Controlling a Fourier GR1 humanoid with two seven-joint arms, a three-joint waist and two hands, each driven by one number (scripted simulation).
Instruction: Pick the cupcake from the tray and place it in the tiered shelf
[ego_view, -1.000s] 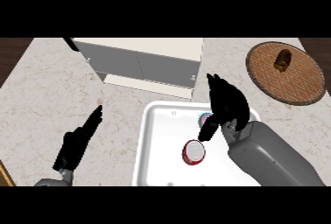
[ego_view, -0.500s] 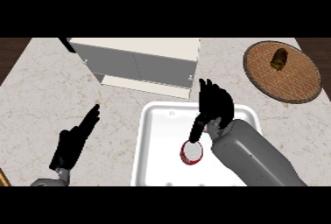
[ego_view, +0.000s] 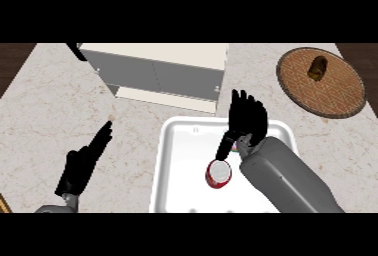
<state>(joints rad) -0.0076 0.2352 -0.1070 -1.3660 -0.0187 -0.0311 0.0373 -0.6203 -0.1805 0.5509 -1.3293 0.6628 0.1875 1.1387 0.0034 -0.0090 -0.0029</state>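
Note:
A red thing with a white top lies in the white tray (ego_view: 177, 165) in the middle of the counter. My right hand (ego_view: 246, 119) hovers over the tray's far part, open with its fingers straight and pointing away from me. Its thumb (ego_view: 225, 146) reaches down to just above the red thing; whether it touches I cannot tell. The white tiered shelf (ego_view: 159, 70) stands behind the tray at the counter's back. My left hand (ego_view: 83, 162) rests open on the counter left of the tray.
A round wooden board (ego_view: 332, 95) with a small brown item (ego_view: 318, 67) on it lies at the back right. The small coloured cupcake (ego_view: 235, 148) peeks out beside my right wrist in the tray. Marble counter stretches to the left.
My right hand has shifted left over the tray, and its thumb now points down at the red thing with the white top. The red thing and my left hand have stayed where they were.

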